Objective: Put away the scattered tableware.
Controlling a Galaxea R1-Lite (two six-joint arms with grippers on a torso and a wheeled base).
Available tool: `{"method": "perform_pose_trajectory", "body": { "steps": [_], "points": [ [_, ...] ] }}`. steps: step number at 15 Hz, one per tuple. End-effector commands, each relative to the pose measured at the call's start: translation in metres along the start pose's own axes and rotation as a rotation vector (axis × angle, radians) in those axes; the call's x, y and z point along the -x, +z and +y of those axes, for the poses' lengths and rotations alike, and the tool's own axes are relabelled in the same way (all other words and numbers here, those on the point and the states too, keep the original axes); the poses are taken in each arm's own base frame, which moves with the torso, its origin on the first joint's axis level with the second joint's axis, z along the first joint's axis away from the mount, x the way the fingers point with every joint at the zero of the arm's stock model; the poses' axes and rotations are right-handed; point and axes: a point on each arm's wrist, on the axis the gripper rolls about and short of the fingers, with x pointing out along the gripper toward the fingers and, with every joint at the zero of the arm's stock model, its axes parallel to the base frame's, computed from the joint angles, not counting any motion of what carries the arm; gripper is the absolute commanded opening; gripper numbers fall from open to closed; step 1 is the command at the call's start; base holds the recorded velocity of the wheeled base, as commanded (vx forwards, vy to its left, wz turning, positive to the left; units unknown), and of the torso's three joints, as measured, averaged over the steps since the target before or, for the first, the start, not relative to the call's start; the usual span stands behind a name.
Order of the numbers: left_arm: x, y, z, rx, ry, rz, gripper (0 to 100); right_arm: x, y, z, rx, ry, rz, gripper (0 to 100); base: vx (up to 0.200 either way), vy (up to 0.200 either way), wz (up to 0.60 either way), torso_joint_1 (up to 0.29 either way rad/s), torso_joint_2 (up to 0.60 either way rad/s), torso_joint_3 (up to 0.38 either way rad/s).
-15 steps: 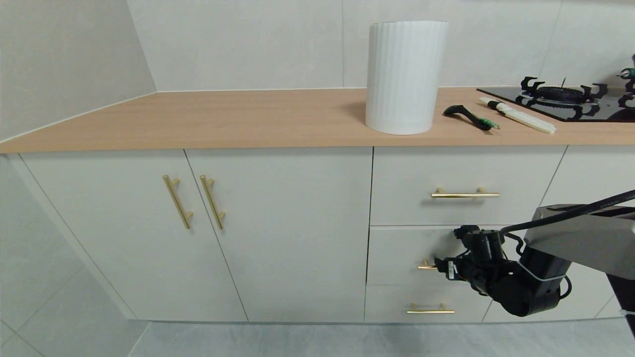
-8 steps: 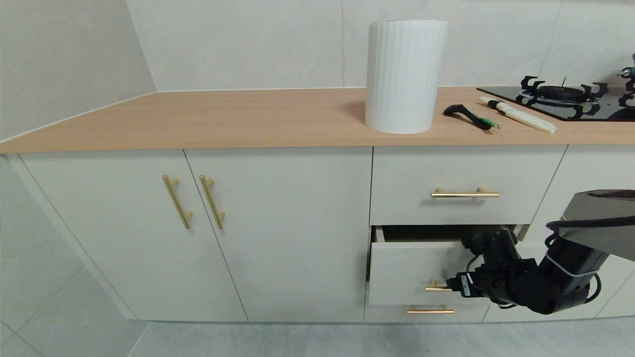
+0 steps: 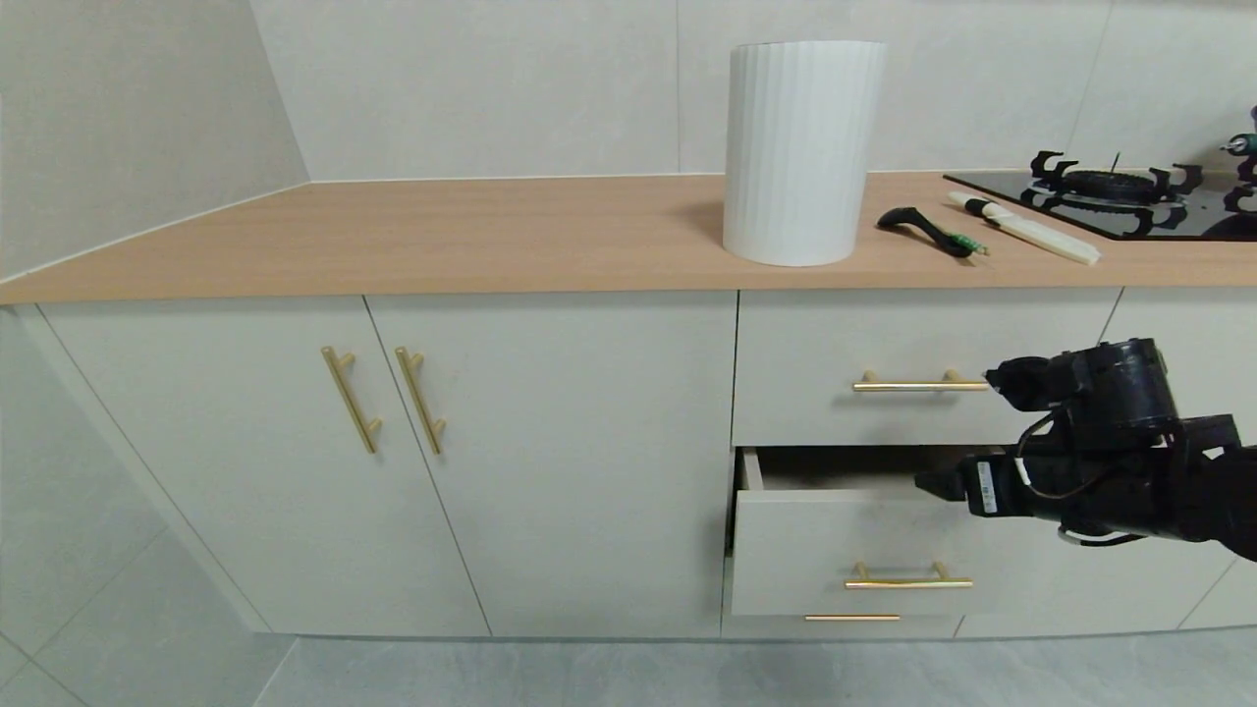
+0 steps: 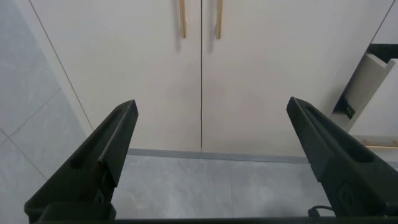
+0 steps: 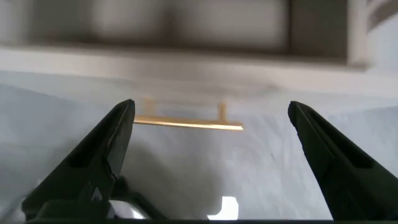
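A wooden countertop (image 3: 442, 231) runs along a pale tiled wall (image 3: 491, 88), above grey floor tiles (image 3: 589, 673). On it stands a tall white ribbed canister (image 3: 800, 152). At the canister's 3 o'clock lies a black-handled tool (image 3: 923, 228), and at that tool's 3 o'clock, just beside it, lies a white knife (image 3: 1031, 231). Both rest flat on the wood. A black stove (image 3: 1110, 201) sits at the knife's 2 o'clock.

Under the counter are two cupboard doors (image 3: 570, 462) with slanting brass handles, and at their 3 o'clock is a stack of three drawers. The top drawer (image 3: 815, 363) is closed. The middle drawer (image 3: 815, 550) is pulled partway out and its inside is dark. A sliver of the bottom drawer (image 3: 766, 626) shows beneath it.

The right gripper (image 3: 957, 429) hangs at the 3 o'clock end of the open drawer and points toward 9 o'clock. Its wrist camera is near the end of the top drawer's handle (image 3: 918, 386) and its fingertips are over the open drawer's rim. Its fingers are spread wide and hold nothing; between them the wrist camera sees a brass handle (image 5: 186, 123).

The left gripper (image 4: 211, 162) faces the cupboard doors low down, also spread wide and empty.
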Motion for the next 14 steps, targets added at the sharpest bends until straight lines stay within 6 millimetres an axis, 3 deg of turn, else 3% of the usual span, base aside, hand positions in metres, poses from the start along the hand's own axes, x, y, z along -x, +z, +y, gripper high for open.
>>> {"method": "perform_pose_trajectory", "body": {
  "steps": [1,2,3,4,6,11,14],
  "points": [
    [0.000,0.000,0.000,0.001,0.001,0.000,100,0.005,0.006,0.011,-0.016,0.037,-0.045,100,0.000,0.000,0.00,0.000,0.00,0.000],
    [0.000,0.000,0.000,0.001,0.001,0.000,100,-0.011,0.002,0.014,-0.013,0.038,-0.049,100,0.000,0.000,0.00,0.000,0.00,0.000],
    [0.000,0.000,0.000,0.001,0.001,0.000,100,-0.011,0.002,0.014,-0.013,0.038,-0.049,100,0.000,0.000,0.00,0.000,0.00,0.000],
    [0.000,0.000,0.000,0.001,0.001,0.000,100,-0.039,-0.010,0.019,-0.005,0.034,-0.034,100,0.000,0.000,0.00,0.000,0.00,0.000],
    [0.000,0.000,0.000,0.001,0.001,0.000,100,-0.058,-0.021,0.021,0.000,0.029,-0.006,100,0.000,0.000,0.00,0.000,0.00,0.000],
    [0.000,0.000,0.000,0.001,0.001,-0.001,100,-0.094,-0.035,0.027,-0.003,-0.002,-0.061,100,0.000,0.000,0.00,0.000,0.00,0.000],
    [0.000,0.000,0.000,0.001,0.001,-0.001,100,-0.106,-0.038,0.027,-0.012,-0.038,-0.115,100,0.000,0.000,0.00,0.000,0.00,0.000]
  ]
}}
